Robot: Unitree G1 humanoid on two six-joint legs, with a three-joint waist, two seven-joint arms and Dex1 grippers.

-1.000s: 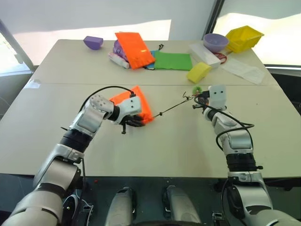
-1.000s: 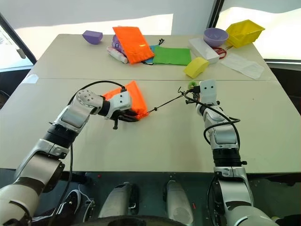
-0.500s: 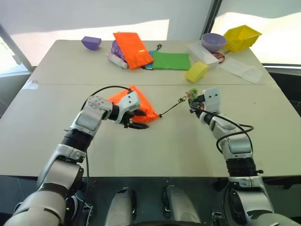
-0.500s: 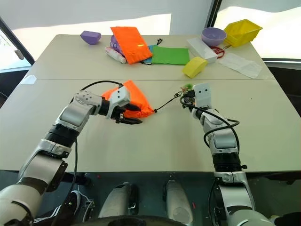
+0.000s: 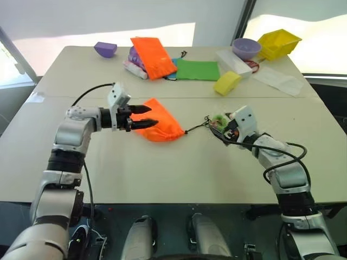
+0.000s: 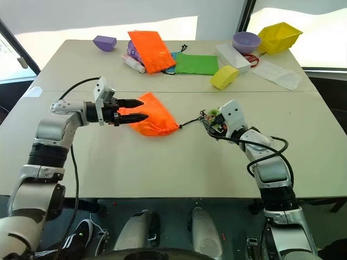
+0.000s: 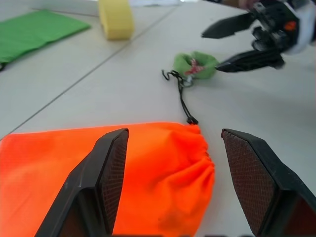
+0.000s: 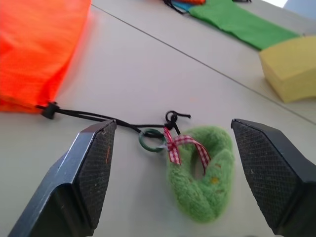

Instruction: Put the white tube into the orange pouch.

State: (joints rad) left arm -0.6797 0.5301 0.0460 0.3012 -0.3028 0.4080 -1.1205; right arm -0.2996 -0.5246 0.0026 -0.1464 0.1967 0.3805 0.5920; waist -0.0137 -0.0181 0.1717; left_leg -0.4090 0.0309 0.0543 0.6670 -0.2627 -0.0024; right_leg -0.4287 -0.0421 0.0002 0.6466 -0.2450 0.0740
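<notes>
The orange pouch [image 5: 160, 125] lies flat on the near table [image 5: 162, 173], a little left of the middle. It is bright soft cloth with its mouth gathered tight into small folds, and it looks slightly full. From this closed mouth a dark cord [image 5: 196, 128] runs over the table to the right and ends in a green fuzzy tuft [image 8: 203, 170], which carries a small red checked ribbon and a dark ring. A whitish tube can be seen on the far table, but I cannot tell from the pictures whether that is the white tube in question or whether there is one inside the pouch

The left gripper [image 5: 142, 117] is above the left part of the pouch and points to the right, with its two black fingers spread apart and nothing between them. The right gripper [image 5: 220, 129] is just beside the tuft, its fingers also spread wide, one on each side of the tuft but not pressing it

On the far table there is a longer orange pouch [image 5: 154, 55] lying partly on a whitish tube [image 5: 135, 69], then a green cloth [image 5: 198, 70], a yellow block [image 5: 229, 82], a long white box [image 5: 235, 61], a purple bowl [image 5: 248, 48], a yellow bin [image 5: 280, 43], a clear plastic bag [image 5: 281, 80] and, at the far left, a small purple dish [image 5: 107, 49]. All of these are well apart from the near pouch, and nothing lies between it and the two grippers
</notes>
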